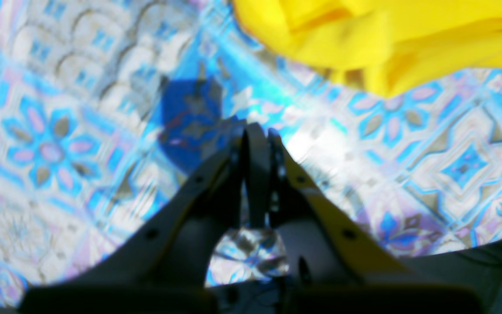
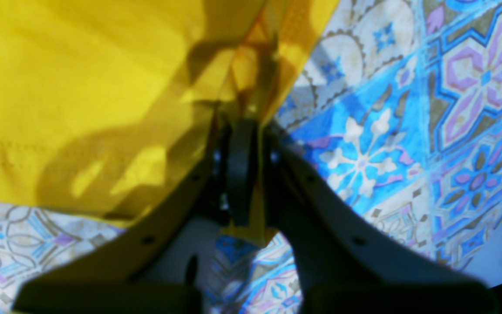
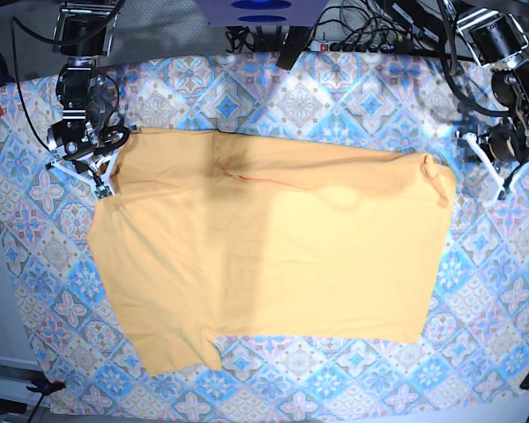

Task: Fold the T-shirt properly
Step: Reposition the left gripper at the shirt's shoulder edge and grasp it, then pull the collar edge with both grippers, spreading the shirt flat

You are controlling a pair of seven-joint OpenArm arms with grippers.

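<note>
Pinching the large mustard-yellow soft fabric T-shirt [image 3: 273, 247] at its far left corner, the right gripper [image 2: 242, 131] held cloth between closed fingers, while the left gripper [image 1: 257, 131] sat closed and empty beside the right edge, which it seemingly needed to regrasp.

Both arms black, looped with black cables; left gripper [image 1: 257, 131] and right gripper [image 2: 242, 126] dark, screw-studded, V-shaped fingers

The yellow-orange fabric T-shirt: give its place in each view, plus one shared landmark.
Left wrist: the yellow-orange fabric T-shirt fills the top right corner, apart from the shut left gripper.
Right wrist: upper left half, an edge pinched in the right gripper.
Base: spread across the centre.
Shared landmark: the blue-and-pink patterned tablecloth.
</note>
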